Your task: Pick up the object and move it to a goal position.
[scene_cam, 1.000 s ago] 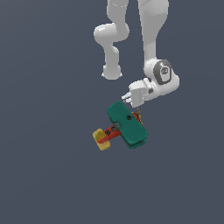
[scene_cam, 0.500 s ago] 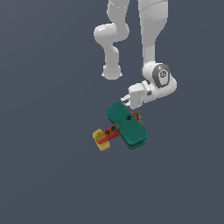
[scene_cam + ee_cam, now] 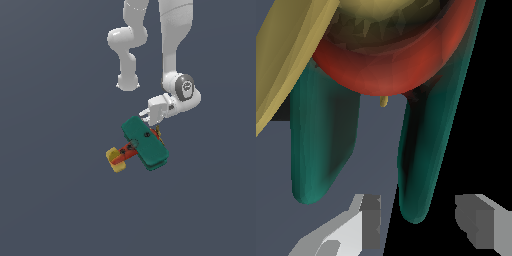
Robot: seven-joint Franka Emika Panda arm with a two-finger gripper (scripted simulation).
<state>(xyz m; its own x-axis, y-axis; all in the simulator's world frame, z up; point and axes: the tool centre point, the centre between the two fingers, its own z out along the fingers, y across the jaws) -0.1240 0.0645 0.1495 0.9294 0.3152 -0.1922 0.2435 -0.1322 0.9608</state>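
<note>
- Pincer (image 3: 150,118) sits right at the nose end of the toy biplane (image 3: 142,145), and we see it has barely moved over the last second.
- Through the wrist view we catch both pads (image 3: 370,220) spread apart, one teal wing edge (image 3: 421,150) running down between them without any visible contact — so we call the pincer released, gripping nothing.
- Our biplane lies on the dark floor (image 3: 50,200) just below the wrist, teal wings uppermost, red body and yellow tail (image 3: 115,161) pointing toward the exterior view's left; it has barely shifted, if at all.
- We read this as final alignment: the arm is lining its jaws up over a wing or the nose, and the pick-up is not yet made.
- Next we expect a close on that wing edge; whether the pads are deep enough, we cannot tell.
</note>
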